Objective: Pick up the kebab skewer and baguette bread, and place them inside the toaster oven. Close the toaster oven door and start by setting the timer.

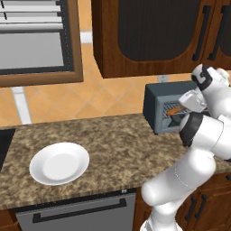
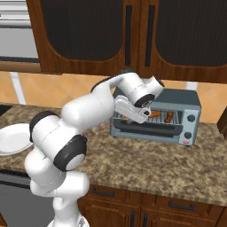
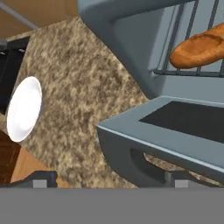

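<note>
Plate [image 1: 59,163] first, white and round, lying flat on the speckled brown tabletop [image 1: 117,140] at the left end in the left base view; in the hand view the same plate stands well apart from the oven, with bare stone between them; a dark appliance front with a bar handle [image 1: 79,211] sits under the tabletop edge below it. Further right, the toaster oven [image 2: 155,116] stands on the tabletop beneath the dark wooden wall cupboards [image 2: 128,35]; its toaster oven door [image 3: 175,131] is partly open, tilted at a slant, glass side up, with the bar handle along its near edge in the hand view. Inside, on the wire rack [image 2: 150,119], the baguette bread [image 3: 199,47] lies lengthways, orange-brown; to its right in the right base view the kebab skewer [image 2: 169,117] rests on the same rack, dark red-brown chunks near the control side. The white arm reaches in from the left of that view, its hand at the oven mouth just above the open door; the fingers [image 3: 40,183] seem spread wide with nothing between them, though only their dark tips show; two round knobs [image 2: 191,127] sit on the oven's right panel.
</note>
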